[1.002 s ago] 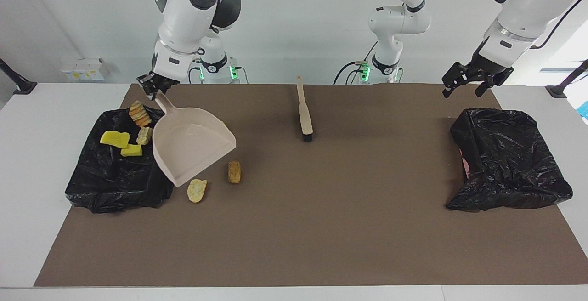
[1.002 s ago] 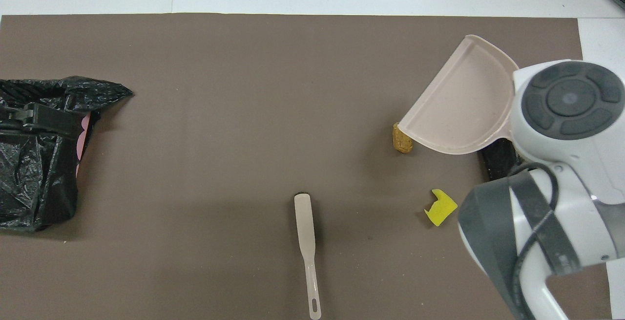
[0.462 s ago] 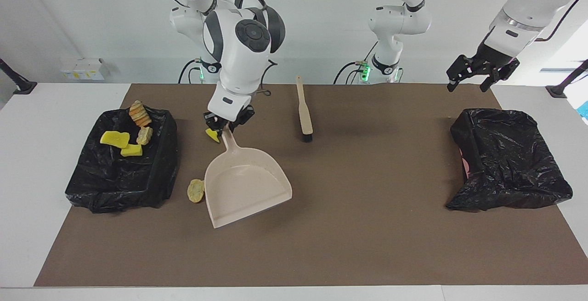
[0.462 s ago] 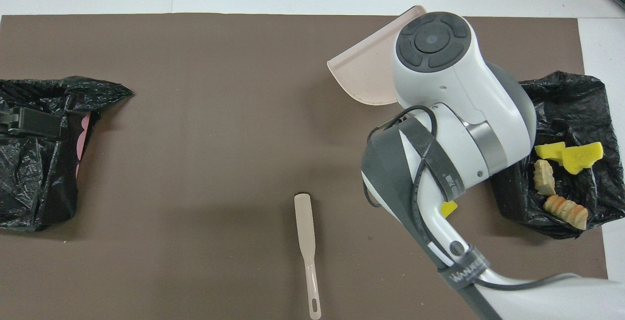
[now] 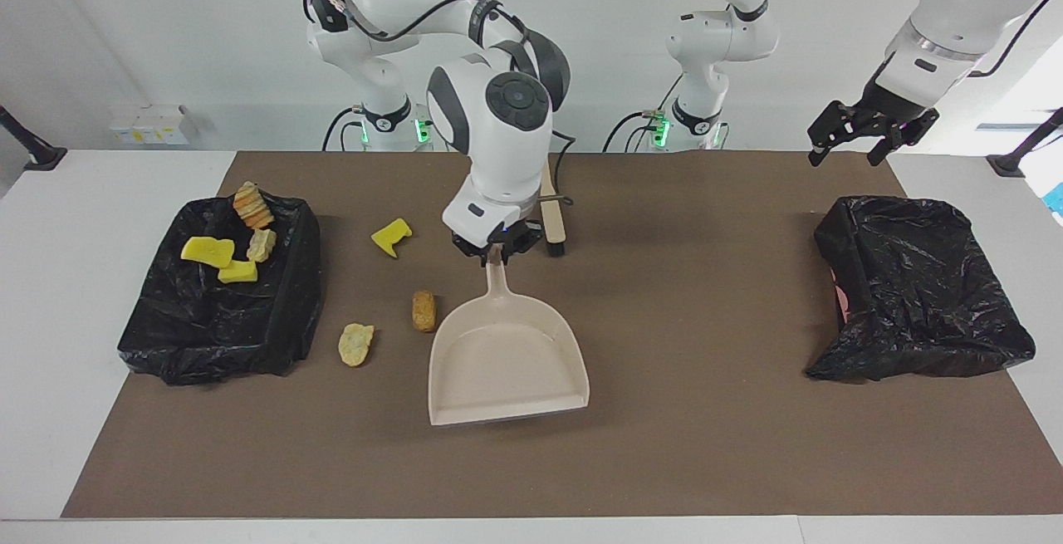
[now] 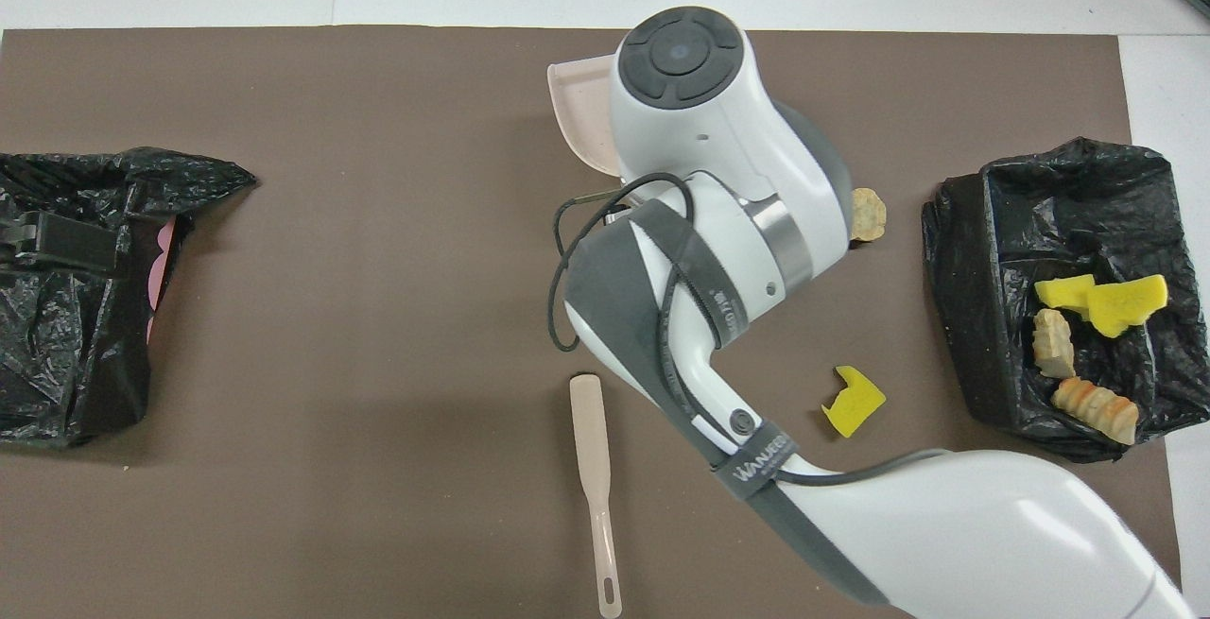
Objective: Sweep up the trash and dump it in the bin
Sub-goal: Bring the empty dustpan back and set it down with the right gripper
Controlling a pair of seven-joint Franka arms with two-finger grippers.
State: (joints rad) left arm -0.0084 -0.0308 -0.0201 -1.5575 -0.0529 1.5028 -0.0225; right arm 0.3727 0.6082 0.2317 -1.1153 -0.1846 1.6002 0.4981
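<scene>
Near the middle of the mat (image 5: 664,444), the right gripper (image 5: 496,250) is clenched on the handle of the dustpan (image 5: 507,357), whose empty pan is held above the mat with its open lip toward the mat's edge farthest from the robots. Four pieces of trash (image 5: 224,249) already lie in the bin (image 5: 274,328) at the right arm's end of the mat. Three are loose: a yellow sponge (image 5: 391,237) nearer the robots' edge, a brown lump (image 5: 423,311), and a pale lump (image 5: 355,344) between that and the bin.

The risk is in the pan's heading (its lip faces away from all three scraps). Lowered and pushed as it points, its side wall would likely knock the brown lump along rather than scoop it. A light sponge may also skid ahead of the lip.

The brush (image 5: 551,216) lies partly hidden by the right arm, well below the gripper, and a turn of the wrist would not reach it.

The left gripper (image 5: 864,135) waits, released, over the second bag (image 5: 922,295) at the left arm's end.
</scene>
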